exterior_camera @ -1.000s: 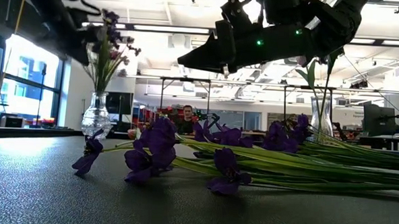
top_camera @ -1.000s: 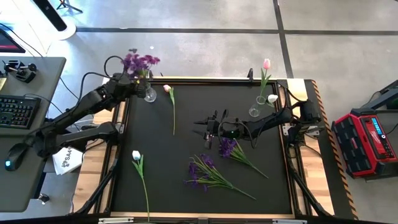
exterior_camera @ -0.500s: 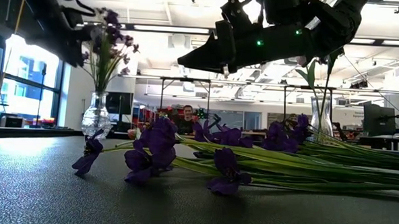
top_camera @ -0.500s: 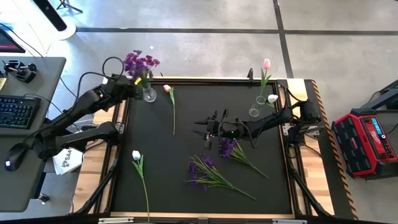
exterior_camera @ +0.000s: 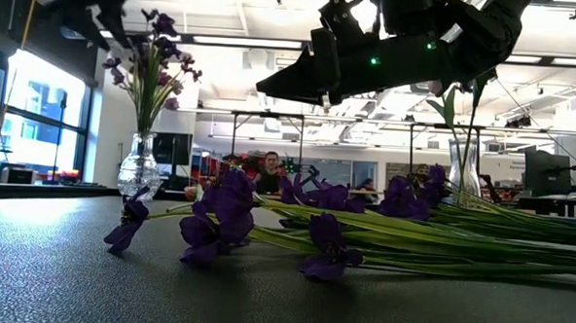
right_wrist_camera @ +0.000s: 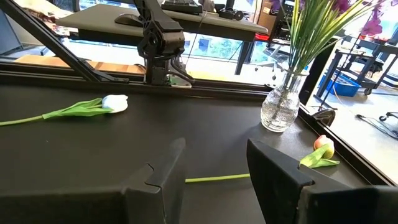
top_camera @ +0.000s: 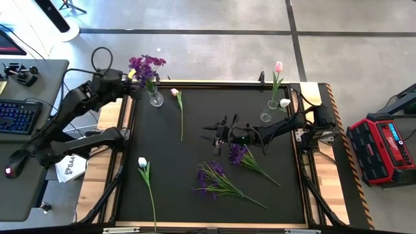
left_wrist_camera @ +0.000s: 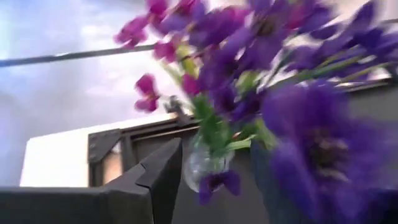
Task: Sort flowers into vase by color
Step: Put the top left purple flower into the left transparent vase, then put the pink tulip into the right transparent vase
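Purple flowers [top_camera: 146, 65] stand bunched in the clear vase [top_camera: 156, 99] at the far left corner of your desk [top_camera: 195, 162], and that vase is your landmark. Your left claw [top_camera: 132, 78] hangs just beside the blossoms, above and outboard of the vase; its fingers [left_wrist_camera: 158, 177] stand apart with nothing between them, the stems and glass showing just past them. A pink tulip [top_camera: 175, 94] lies flat on the mat just to the right of the vase, its stem running toward the near edge. A white tulip [top_camera: 143, 162] lies well nearer to you, on the vase's side of the desk. Across the far edge from the vase, a second vase [top_camera: 265, 117] holds a tall pink tulip [top_camera: 278, 67] and a white bud [top_camera: 285, 103]. Your right claw [top_camera: 209, 135] hovers over the middle of the desk, between the two vases and nearer you, partly parted and gripping nothing. Two loose purple sprays [top_camera: 224, 182] lie on the mat just nearer to you than it, far from the landmark vase.
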Controlling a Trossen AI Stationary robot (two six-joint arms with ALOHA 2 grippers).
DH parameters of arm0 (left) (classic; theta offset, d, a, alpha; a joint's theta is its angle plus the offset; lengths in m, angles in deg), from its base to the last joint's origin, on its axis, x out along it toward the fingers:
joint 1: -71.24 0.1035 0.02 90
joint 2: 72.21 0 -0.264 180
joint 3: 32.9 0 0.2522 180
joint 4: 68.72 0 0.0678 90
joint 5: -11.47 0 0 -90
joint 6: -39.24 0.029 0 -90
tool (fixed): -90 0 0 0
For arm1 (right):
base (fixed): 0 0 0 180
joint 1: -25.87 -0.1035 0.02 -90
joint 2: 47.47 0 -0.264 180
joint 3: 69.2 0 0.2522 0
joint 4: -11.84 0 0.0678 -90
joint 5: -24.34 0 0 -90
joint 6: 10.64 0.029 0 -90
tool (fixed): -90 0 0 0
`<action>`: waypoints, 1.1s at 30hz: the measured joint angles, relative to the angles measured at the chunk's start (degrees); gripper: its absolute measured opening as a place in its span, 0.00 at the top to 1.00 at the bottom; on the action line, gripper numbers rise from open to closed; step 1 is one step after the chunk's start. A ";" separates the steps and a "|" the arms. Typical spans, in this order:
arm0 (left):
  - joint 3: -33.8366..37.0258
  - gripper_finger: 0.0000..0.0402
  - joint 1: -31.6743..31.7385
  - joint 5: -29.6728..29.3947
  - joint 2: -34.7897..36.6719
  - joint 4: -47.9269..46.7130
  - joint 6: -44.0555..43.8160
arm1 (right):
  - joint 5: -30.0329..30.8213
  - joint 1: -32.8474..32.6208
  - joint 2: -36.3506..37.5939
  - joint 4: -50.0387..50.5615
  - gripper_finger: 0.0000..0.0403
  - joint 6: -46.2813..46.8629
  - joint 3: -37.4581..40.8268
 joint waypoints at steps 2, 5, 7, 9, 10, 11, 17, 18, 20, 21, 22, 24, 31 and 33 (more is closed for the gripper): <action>-1.57 0.55 0.00 2.51 0.30 0.00 1.72 | 0.00 0.00 0.00 0.00 0.62 0.02 0.00; -3.64 0.56 -0.53 6.02 1.37 0.40 3.93 | -0.01 0.00 0.00 0.00 0.62 0.02 0.00; -4.31 0.56 -2.04 9.05 2.68 1.58 5.02 | 0.00 0.00 0.00 0.00 0.62 0.01 -0.01; -4.35 0.56 -4.13 12.56 4.23 2.99 5.12 | -0.01 0.00 0.00 0.00 0.62 0.01 0.00; -4.35 0.57 -5.41 13.46 5.07 3.31 4.90 | -0.02 0.00 0.00 0.02 0.62 0.02 0.00; -4.35 0.57 -6.76 14.01 5.94 3.62 4.88 | -0.02 0.00 0.00 0.10 0.62 0.02 0.00; -2.38 0.59 -16.26 14.36 9.01 5.39 1.65 | 0.00 -0.01 0.02 2.64 0.62 0.26 -0.02; -1.27 0.60 -18.04 14.45 9.21 6.89 1.46 | -0.02 -0.01 0.34 3.53 0.62 0.24 -0.02; 1.50 0.61 -21.70 15.08 9.23 11.14 1.81 | 0.12 -0.39 1.96 7.65 0.62 -0.01 -0.31; 3.19 0.61 -23.59 15.57 9.12 14.26 2.30 | 0.89 -0.76 3.10 10.82 0.62 0.00 -0.97; 4.97 0.62 -25.58 15.90 8.80 17.49 3.01 | 2.22 -1.28 4.49 14.54 0.62 0.00 -1.83; 8.57 0.63 -29.48 16.33 7.84 24.07 4.61 | 5.34 -2.47 7.42 24.62 0.62 0.40 -4.16; 14.86 0.64 -43.42 16.72 1.43 40.13 12.08 | 8.53 -6.21 15.82 66.57 0.62 16.59 -15.11; 15.54 0.64 -47.26 15.90 -0.79 42.96 14.57 | 8.52 -7.55 17.48 76.79 0.62 22.45 -17.48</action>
